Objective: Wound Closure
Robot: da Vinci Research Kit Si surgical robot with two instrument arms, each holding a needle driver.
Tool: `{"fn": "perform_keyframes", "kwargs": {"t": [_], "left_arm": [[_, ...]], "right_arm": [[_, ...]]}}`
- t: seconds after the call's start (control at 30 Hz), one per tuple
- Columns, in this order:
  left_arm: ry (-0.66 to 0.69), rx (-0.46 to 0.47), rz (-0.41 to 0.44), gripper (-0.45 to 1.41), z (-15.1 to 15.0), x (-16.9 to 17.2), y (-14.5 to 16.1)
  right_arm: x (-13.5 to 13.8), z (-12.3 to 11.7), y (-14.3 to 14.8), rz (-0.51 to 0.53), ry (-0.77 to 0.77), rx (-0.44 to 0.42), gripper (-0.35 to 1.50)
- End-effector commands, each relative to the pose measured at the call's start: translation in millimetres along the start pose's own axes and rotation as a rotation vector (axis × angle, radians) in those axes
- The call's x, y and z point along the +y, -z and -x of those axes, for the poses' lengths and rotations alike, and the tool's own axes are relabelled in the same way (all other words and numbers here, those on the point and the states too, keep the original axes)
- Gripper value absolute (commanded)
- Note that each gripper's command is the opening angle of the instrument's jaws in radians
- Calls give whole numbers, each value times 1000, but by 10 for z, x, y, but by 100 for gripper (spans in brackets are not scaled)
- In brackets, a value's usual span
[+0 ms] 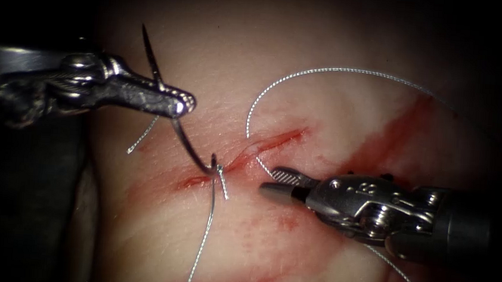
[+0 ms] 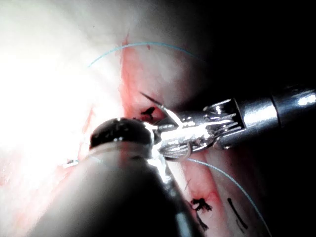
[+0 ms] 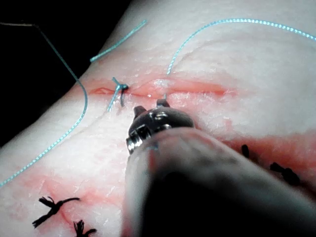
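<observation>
- Two pincers work over the tissue (image 1: 326, 93): my left pincer (image 1: 176, 100) reaches in level from the left, my right pincer (image 1: 277, 184) from the right, tilted slightly upward toward the cut (image 1: 262, 145).
- My left pincer is clamped on the needle (image 1: 164, 101) about midway along its curve; the pointed end rises above the jaws and the lower arc sweeps down to the left end of the cut.
- I cannot tell whether the needle's lower end is in the tissue or just resting at the knot (image 1: 221, 174).
- My right pincer has its jaws slightly parted and grips nothing; it lies just right of the knot, below the cut.
- The thread (image 1: 340, 70) loops from the cut up over the tissue's right side and passes behind my right pincer; another strand drops from the knot toward the lower edge.
- A short cut end of thread (image 1: 142, 137) hangs below my left pincer.
- Red fluid (image 1: 395, 131) streaks the tissue right of the cut.
- The right wrist view shows the knot (image 3: 118, 88) from close, plus dark finished stitches (image 3: 52, 203) on the nearer tissue.
- The left wrist view shows my right pincer (image 2: 165, 131) and more dark stitches (image 2: 201, 203).
</observation>
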Motion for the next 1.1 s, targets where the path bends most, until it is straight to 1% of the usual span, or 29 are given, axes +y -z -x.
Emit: {"fn": "perform_keyframes", "kwargs": {"t": [0.03,0.1,0.13,0.17,0.23,0.27,0.4,0.5,0.53,0.57,0.6,0.63,0.7,0.77,0.87,0.97,1.1], "left_arm": [[0,-2,-1,-45,1,-6,-3],[0,-2,-1,-45,1,-6,-3],[0,-2,0,-45,1,-6,-3],[1,-3,0,-45,1,-6,-3],[1,-2,-4,-45,1,-6,-3],[1,-3,-4,-45,1,-6,-3],[1,-4,-3,-45,1,-6,-4],[1,-4,-3,-45,1,-6,-4],[1,-4,-3,-45,1,-6,-4],[1,-4,-2,-45,1,-6,-4],[1,-5,-2,-45,1,-6,-4],[1,-5,-2,-45,1,-6,-4],[1,-5,-2,-45,1,-6,-4],[2,-8,-3,-45,2,-6,-4],[2,-8,-7,-45,2,-6,-4],[2,-6,-9,-45,2,-6,-4],[2,-8,-11,-45,2,-6,-4]], "right_arm": [[0,-2,-10,7,2,-11,27],[1,0,-15,22,6,-34,39],[2,1,-17,24,8,-36,49],[3,3,-20,26,11,-36,51],[5,7,-22,28,9,-38,47],[6,9,-23,29,5,-37,52],[7,12,-29,32,3,-33,51],[8,14,-34,27,0,-39,36],[9,14,-36,24,1,-44,21],[10,15,-37,25,2,-43,10],[10,16,-39,27,3,-49,-6],[11,16,-41,29,3,-51,-35],[11,14,-41,33,2,-60,-35],[12,12,-35,23,1,-63,-35],[14,8,-16,16,-2,-88,-35],[20,8,4,42,8,-132,-35],[35,20,29,59,22,-146,-35]]}}
